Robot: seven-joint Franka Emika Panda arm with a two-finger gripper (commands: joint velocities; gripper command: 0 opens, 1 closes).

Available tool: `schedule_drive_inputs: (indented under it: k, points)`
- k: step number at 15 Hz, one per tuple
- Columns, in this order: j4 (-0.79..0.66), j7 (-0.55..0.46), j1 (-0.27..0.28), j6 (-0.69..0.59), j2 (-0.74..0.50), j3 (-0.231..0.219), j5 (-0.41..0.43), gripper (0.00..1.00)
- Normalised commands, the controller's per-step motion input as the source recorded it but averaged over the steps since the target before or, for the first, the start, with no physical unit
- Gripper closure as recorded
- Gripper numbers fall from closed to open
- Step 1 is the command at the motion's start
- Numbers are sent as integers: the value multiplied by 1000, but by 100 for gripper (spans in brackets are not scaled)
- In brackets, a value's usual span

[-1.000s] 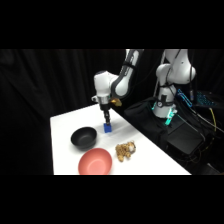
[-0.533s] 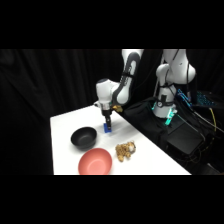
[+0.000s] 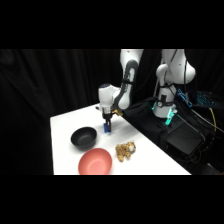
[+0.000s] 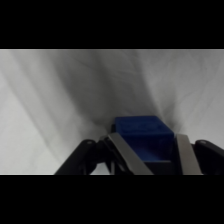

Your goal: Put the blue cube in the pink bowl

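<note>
counter (image 3: 65,125): plain white | blue cube (image 3: 107,128): solid bright blue | pink bowl (image 3: 95,161): salmon pink, unpatterned | black bowl (image 3: 83,137): glossy black | lumpy object (image 3: 124,150): tan-brown, mottled | arm (image 3: 127,75): white, black joints | end effector (image 4: 150,157): black linkage, grey metal fingers (image 4: 125,152) | backdrop (image 3: 50,85): black
</note>
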Motion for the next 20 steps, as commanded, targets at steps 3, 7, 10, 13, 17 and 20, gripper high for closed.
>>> schedule_drive_inputs:
  k: [3, 7, 10, 13, 17, 20]
  points:
    - [-192, 102, 52, 79, -201, 10, -30, 72]
    - [-253, 122, 151, -285, -466, -115, -183, 74]
    - [-148, 125, 113, -554, -576, -163, -260, 74]
    - [-60, 101, 37, -542, -563, -109, -241, 74]
    - [18, 92, -7, -556, -516, -39, -215, 74]
    - [96, 25, -14, -556, -418, 37, -163, 74]
